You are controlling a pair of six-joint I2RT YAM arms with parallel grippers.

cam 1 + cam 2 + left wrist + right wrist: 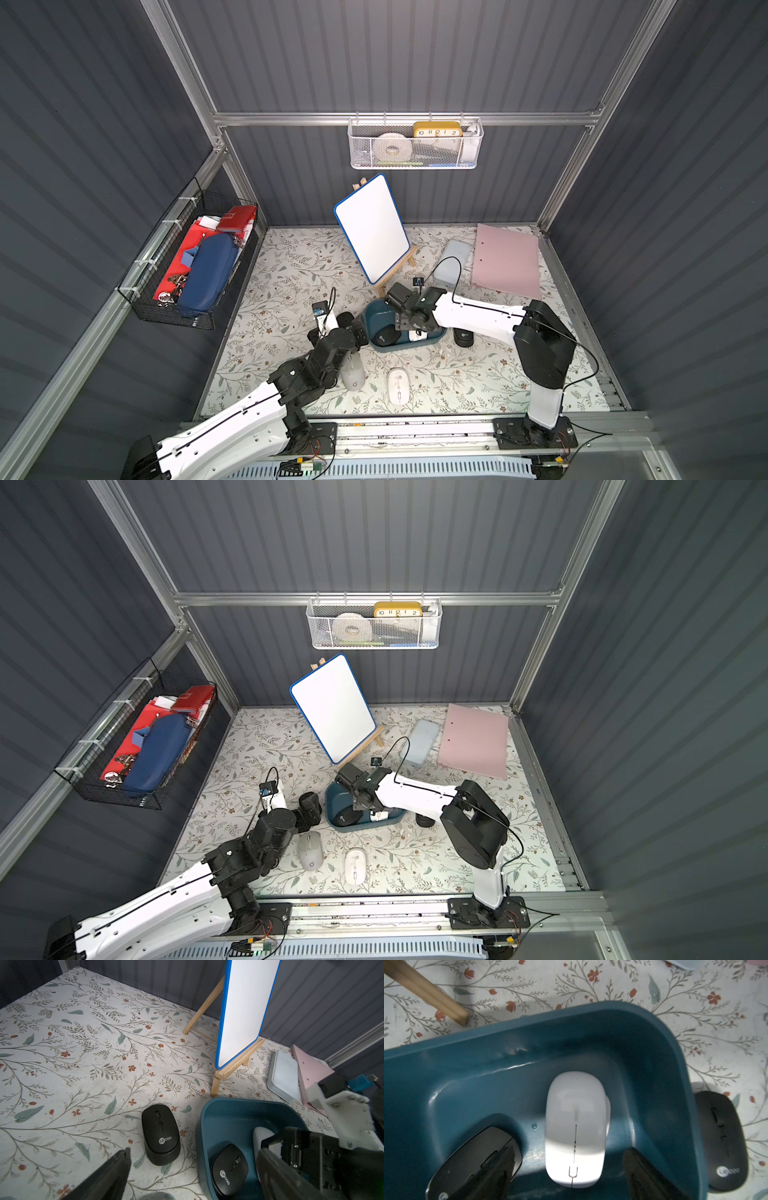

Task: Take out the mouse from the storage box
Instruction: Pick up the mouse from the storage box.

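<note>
Nearest, a grey mouse [353, 374] and a white mouse [397, 386] lie on the bench [478, 374]. Beyond them, the left end effector [352, 328] hangs released by a black mouse [160, 1134], at nine o'clock of the storage box [376, 316]. Inside the box, the right end effector [570, 1151] straddles a second white mouse [575, 1126], jaws spread and not gripping it.

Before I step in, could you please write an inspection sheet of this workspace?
Surface: floral table cover, flat.
Job's things: storage box holds white mouse and black mouse; outside lie loose black mouse, another black mouse, grey mouse, loose white mouse.
Clutter: whiteboard on easel, pink folder, pale case.
Grippers: left gripper open beside the box; right gripper open, straddling the white mouse inside it.
Cables: black cable loops above each wrist.
Surroundings: white mesh basket and black wire basket hang on walls.
</note>
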